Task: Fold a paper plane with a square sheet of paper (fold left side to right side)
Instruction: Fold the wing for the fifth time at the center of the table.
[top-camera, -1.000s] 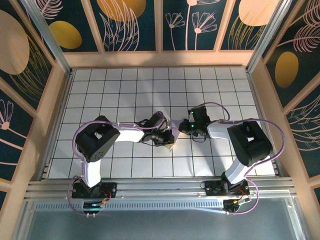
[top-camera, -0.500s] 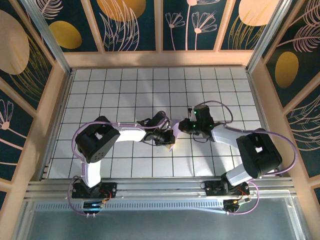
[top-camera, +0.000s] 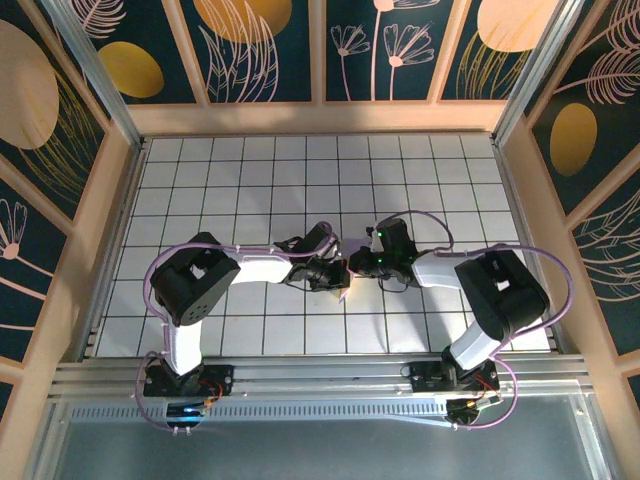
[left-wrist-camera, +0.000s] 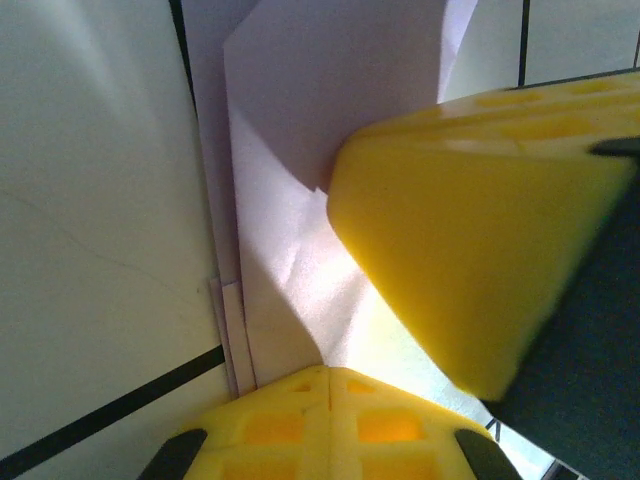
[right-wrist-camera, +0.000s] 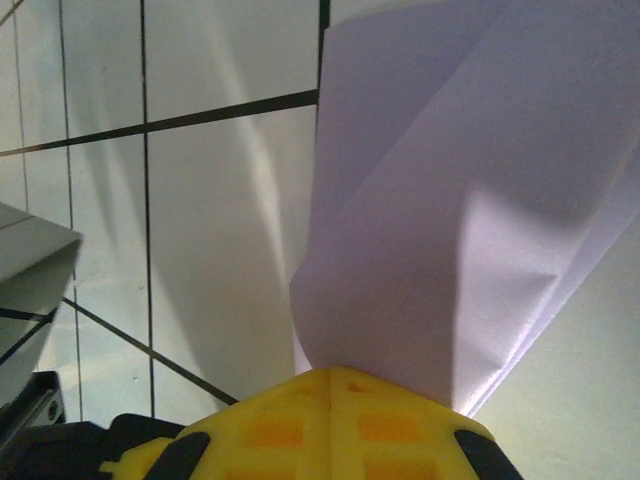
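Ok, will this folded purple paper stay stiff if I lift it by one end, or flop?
Probably floppy: the paper is thin, with layers fanning apart beyond the right gripper. Likely light, so a nudge may shift it. Its creases look soft in the left wrist view, so it could spring open once the left gripper releases.

Folded sheet of paper cut off at top edge, near end hidden behind right end effector

No lettering, label, brand, number or sign can be read on the folded lavender paper, the tiled table or the patterned walls.
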